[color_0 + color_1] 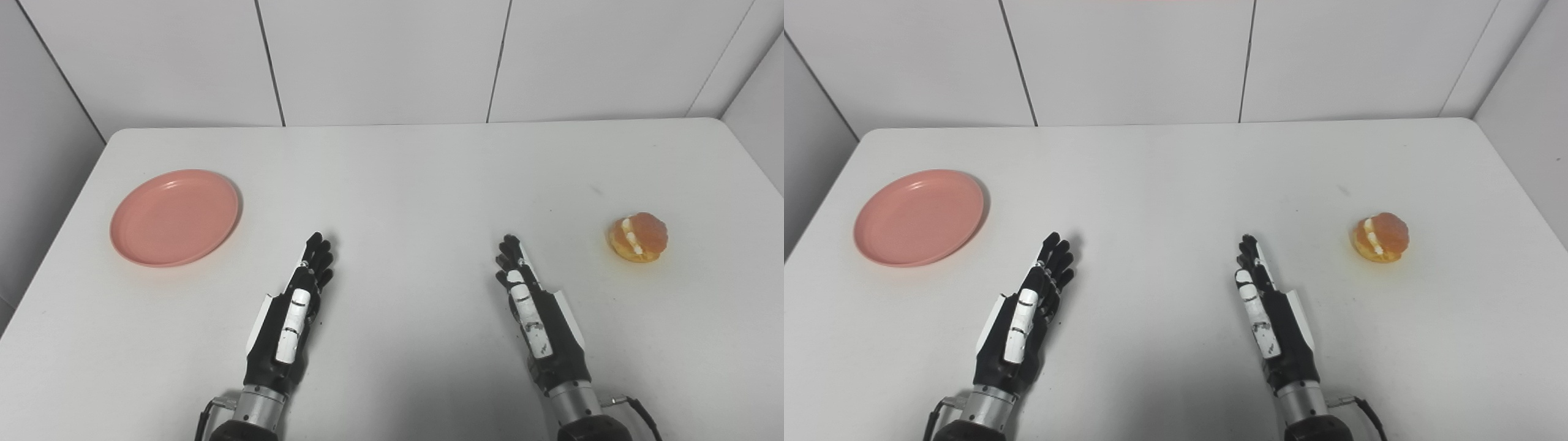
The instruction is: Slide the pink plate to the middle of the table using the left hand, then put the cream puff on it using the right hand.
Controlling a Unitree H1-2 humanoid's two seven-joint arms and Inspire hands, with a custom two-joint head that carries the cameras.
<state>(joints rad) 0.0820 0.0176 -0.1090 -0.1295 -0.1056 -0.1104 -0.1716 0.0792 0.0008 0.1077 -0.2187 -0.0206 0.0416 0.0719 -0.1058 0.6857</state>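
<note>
A round pink plate (174, 217) lies empty near the table's left edge. On the right side sits a golden cream puff (638, 237) with white filling showing. My left hand (293, 312) rests low over the near middle of the table, fingers straight and pointing away, open, well to the right of the plate. My right hand (536, 312) mirrors it, open with fingers extended, to the left of and nearer than the cream puff. Neither hand touches anything.
The white table (404, 184) has rounded far corners and is boxed in by pale panel walls at the back and both sides. Bare tabletop lies between the two hands and beyond them.
</note>
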